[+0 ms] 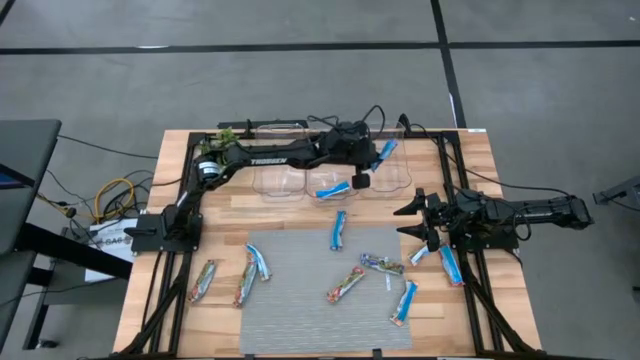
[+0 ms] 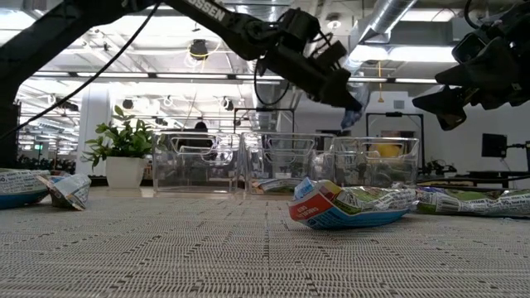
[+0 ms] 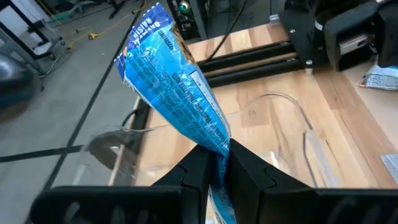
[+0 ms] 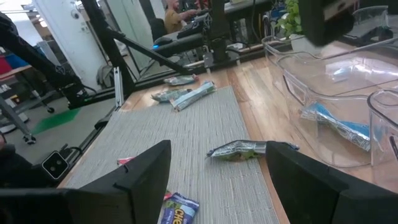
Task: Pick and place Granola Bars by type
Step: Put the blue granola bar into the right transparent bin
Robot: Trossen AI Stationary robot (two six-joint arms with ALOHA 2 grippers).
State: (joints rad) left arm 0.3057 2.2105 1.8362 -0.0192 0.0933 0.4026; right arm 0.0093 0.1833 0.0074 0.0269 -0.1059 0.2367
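Blue-and-white granola bar (image 3: 177, 93) is held aslant in the left gripper (image 3: 214, 171), its fingers pinching one end while the long axis reaches toward the back. In the high view this held bar (image 1: 385, 152) hangs above the right-hand clear bin (image 1: 392, 180) of three bins set side by side. The middle bin (image 1: 330, 185) already contains one blue bar (image 1: 332, 189), lying flat; the left bin (image 1: 280, 178) sits beside a potted plant (image 2: 124, 149). The left arm reaches across over the bins from its base. On the grey mat (image 1: 300, 300) in front of the bins, other bars lie scattered at mixed angles, one blue bar (image 1: 338, 230) pointing toward the middle bin. The right gripper (image 1: 418, 218) hovers beside the mat's far-right edge, fingers spread, holding nothing.
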